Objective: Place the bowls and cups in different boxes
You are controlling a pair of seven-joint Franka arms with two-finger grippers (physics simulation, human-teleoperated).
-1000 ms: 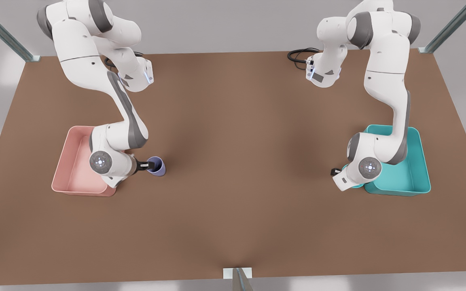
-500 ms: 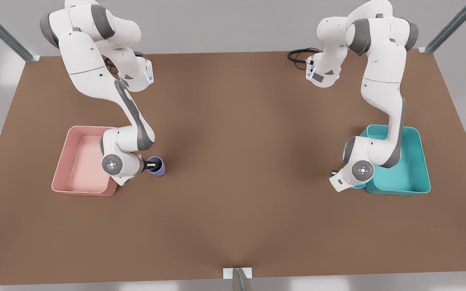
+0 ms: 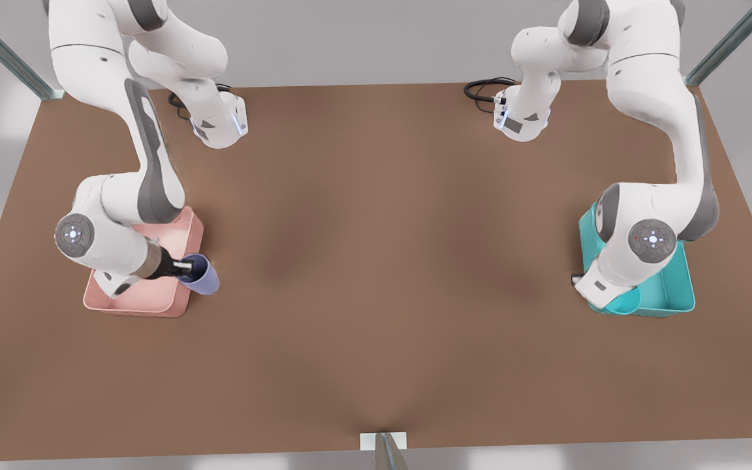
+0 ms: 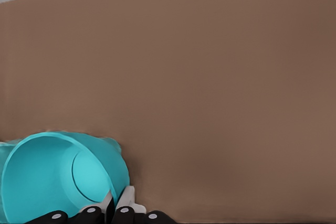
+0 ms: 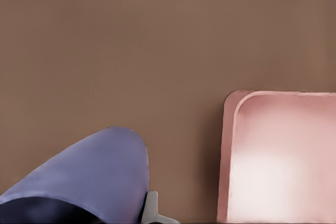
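In the front view's left, my right gripper point(image 3: 188, 266) is shut on the rim of the lavender cup point(image 3: 205, 279), which hangs tilted by the near right corner of the pale pink box point(image 3: 144, 301). The right wrist view shows the cup point(image 5: 94, 174) with the pink box point(image 5: 283, 156) beside it. In the front view's right, my left gripper point(image 3: 578, 282) is shut on the rim of the teal bowl point(image 3: 623, 303), held tilted over the near left corner of the teal box point(image 3: 673, 290). The left wrist view shows the bowl point(image 4: 50, 177) on its side, its rim pinched between the fingers point(image 4: 126, 199).
Bare brown table point(image 3: 376, 261) lies between the two boxes. Both arm bases stand at the back edge, with a black cable point(image 3: 484, 88) by the front view's right one. A metal post point(image 3: 386, 450) stands at the middle of the front edge.
The right gripper has carried the cup off the table toward the pink box. The left gripper has carried the bowl toward the teal box. Both arms swung outward.
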